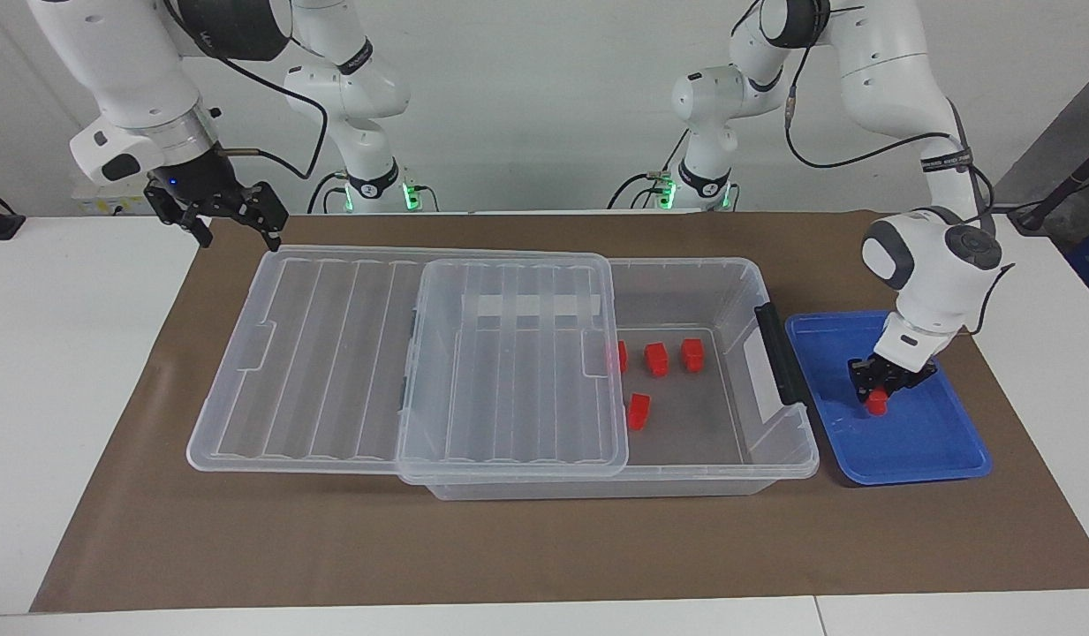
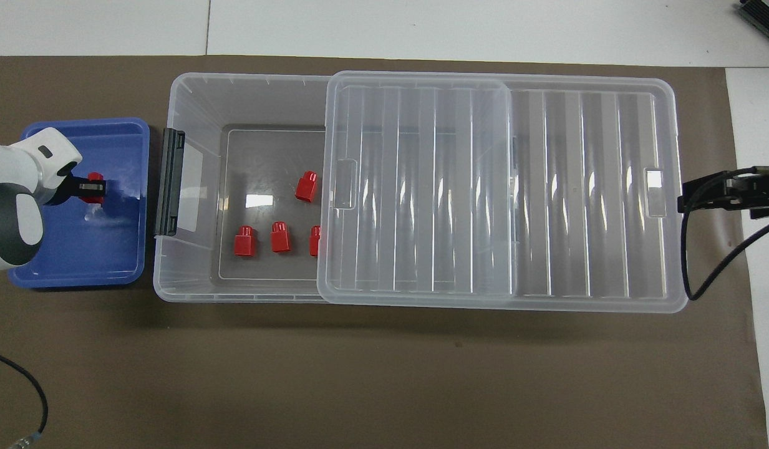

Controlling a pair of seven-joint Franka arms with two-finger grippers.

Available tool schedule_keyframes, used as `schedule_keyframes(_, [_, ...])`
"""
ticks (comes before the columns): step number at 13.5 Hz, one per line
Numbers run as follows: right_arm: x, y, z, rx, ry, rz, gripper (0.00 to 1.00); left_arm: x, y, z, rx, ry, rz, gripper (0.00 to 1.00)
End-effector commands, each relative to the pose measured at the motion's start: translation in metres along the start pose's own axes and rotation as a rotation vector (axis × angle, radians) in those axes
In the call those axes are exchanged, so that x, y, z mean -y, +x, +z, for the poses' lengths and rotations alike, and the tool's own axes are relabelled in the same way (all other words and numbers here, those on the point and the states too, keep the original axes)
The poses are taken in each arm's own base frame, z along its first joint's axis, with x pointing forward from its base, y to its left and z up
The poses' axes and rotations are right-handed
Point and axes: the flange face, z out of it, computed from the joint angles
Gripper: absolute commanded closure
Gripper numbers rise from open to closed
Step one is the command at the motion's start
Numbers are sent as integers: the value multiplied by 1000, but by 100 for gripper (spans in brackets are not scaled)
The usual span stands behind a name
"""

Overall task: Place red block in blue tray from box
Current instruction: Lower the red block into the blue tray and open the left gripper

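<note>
Facing view, lower right of the frame: the blue tray (image 1: 941, 455) holds the left gripper (image 1: 880, 395), bent steeply down and clamped on the red block (image 1: 878, 404), low enough to set it down. Mid-frame, the box (image 1: 778, 459) has its lid (image 1: 509, 353) slid aside, exposing four more blocks. Upper left, the right gripper (image 1: 235, 221) waits, fingers spread.

Robotics lab — four white arms (cabled) at a white table (image 1: 67, 371), brown mat (image 1: 544, 548); bare wall
</note>
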Motion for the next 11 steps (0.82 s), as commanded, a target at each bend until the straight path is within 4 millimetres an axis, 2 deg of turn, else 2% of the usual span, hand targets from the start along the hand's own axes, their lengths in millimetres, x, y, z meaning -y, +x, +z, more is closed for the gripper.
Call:
schedule_keyframes(1, [1,-8,-1,-1,15,-8,0,-1,-7,12,-34,0,11,98])
schedule_keyframes(3, [5,-8,0,-1,15,-11,0,-7,-11,23,-48,1,13,97])
schedule_keyframes(4, [6,-8,-1,-7,17,-11,7,-9,-12,27,-45,0,15,96])
schedule_keyframes(5, [5,-5,-1,-22,18,-9,20,-8,-12,27,-45,0,15,96])
schedule_keyframes(6, [4,-4,0,-30,19,-6,39,-8,-12,27,-45,0,18,88])
schedule_keyframes(7, [0,-2,2,-39,20,-1,44,-8,-12,27,-45,0,24,44])
schedule_keyframes(8, [0,-1,1,-53,21,2,43,-9,-11,26,-47,0,25,0])
schedule_keyframes(9, [0,-1,1,-56,21,2,45,-10,-9,25,-47,0,25,0])
schedule_keyframes(10, [0,1,3,-59,21,1,64,-9,-8,24,-48,1,25,0])
schedule_keyframes(11, [-2,4,6,-69,22,4,95,-8,-5,17,-50,1,25,0])
